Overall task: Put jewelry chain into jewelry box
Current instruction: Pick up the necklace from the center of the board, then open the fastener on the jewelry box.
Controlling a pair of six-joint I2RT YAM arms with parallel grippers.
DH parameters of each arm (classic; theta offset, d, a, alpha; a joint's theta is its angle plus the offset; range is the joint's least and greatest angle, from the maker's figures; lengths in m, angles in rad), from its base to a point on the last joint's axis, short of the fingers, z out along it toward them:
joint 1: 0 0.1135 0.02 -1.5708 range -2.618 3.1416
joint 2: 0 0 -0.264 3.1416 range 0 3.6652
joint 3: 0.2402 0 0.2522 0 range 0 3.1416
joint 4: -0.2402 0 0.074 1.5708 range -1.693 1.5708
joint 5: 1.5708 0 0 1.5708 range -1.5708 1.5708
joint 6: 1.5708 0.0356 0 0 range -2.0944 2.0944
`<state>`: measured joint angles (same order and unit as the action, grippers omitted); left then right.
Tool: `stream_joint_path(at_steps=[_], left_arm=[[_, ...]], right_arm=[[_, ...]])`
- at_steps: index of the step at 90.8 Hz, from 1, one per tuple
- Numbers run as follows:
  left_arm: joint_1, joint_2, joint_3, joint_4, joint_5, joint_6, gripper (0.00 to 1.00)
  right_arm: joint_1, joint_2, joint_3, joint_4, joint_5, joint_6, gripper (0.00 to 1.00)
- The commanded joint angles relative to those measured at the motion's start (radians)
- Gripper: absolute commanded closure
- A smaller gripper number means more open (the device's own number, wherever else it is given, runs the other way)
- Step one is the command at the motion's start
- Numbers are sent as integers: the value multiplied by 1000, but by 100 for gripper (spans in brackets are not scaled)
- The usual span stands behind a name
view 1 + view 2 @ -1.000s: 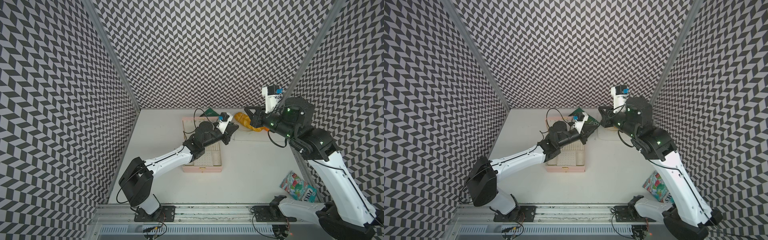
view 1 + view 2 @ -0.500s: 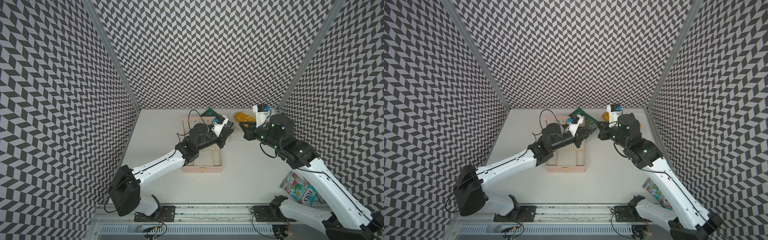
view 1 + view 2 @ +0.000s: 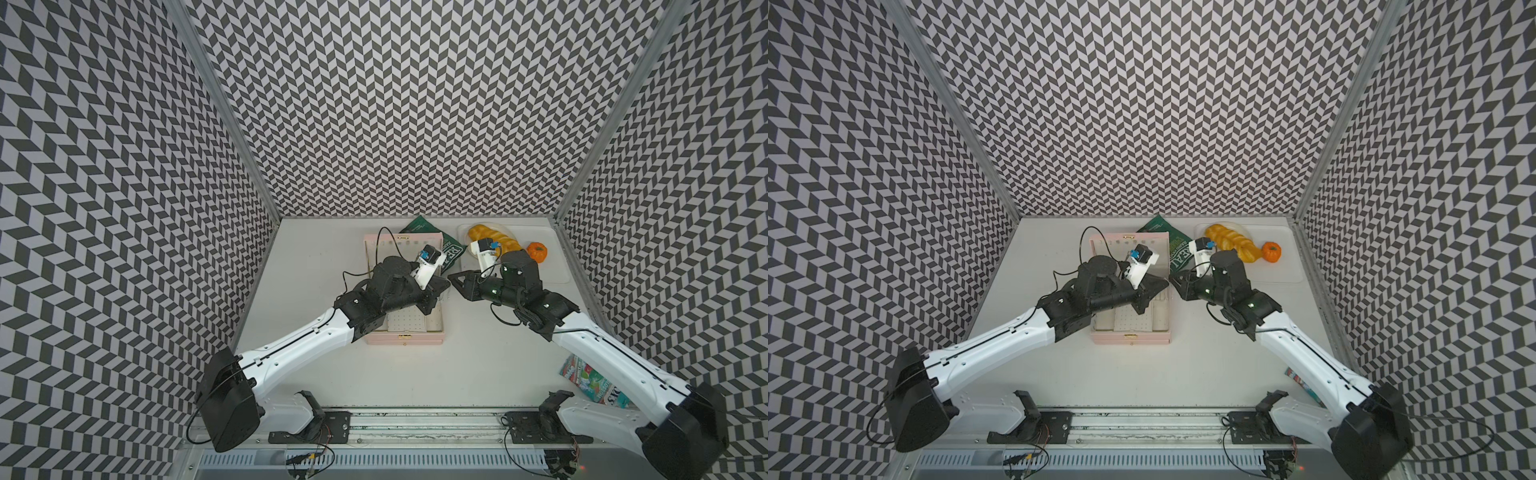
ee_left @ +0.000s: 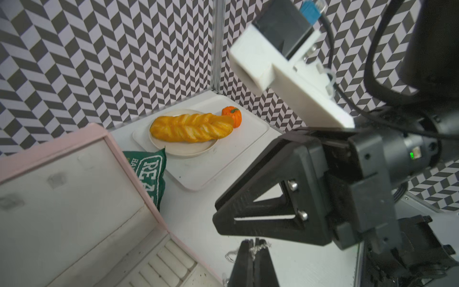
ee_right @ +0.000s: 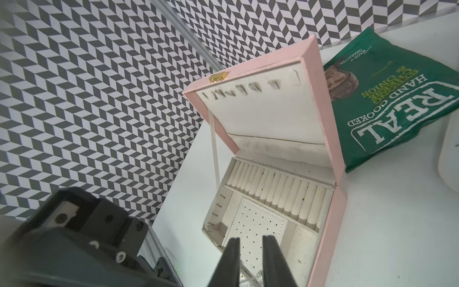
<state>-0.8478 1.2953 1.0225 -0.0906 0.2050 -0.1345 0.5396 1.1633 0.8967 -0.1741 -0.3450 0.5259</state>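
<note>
**Chain pinched at the box's edge, not yet in**

The two arms meet nose to nose over the right-hand edge of the open box (image 3: 403,340). The left gripper (image 4: 253,244) is closed tight, and the chain (image 4: 258,247) is caught in its very tips. A small knot of links bunches above the tips, and a thin loop trails off to one side over the bare table (image 4: 298,268). So the chain sits just beside the pink wall, outside the box.

The right gripper (image 5: 250,241) points back toward the box with only a narrow gap between its jaws. Something glints low between its fingers in the right wrist view. It could be more chain, but I can't tell, and I wouldn't call it a grip.

The box stands ready, with its lid tipped back and the ring rolls (image 5: 278,193), dotted panel (image 5: 255,228) and side slots all uncovered.

To my eye this is the carrying step, with the placing yet to come. The next move needs the left gripper to travel a little way inward, over the wall and above an open compartment. It should drop low before it lets go. The trailing loop is the worry: it is limp and fine, it could snag on the rim or hang outside, and the right gripper is close enough to foul it.
</note>
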Motion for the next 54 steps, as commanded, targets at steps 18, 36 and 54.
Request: stream_joint_path(at_steps=[18,36,54], left_arm=[[8,-119,-20,-186,-129,-28,100],[44,-187,-23,-291,-207,-25,100],[93,-283,-58,-350,-233,-4,100]], right_arm=[[27,39,-39,211,14,96,56],[82,59,-46,289,114,208,52],[156,75,-110,449,259,416,46]])
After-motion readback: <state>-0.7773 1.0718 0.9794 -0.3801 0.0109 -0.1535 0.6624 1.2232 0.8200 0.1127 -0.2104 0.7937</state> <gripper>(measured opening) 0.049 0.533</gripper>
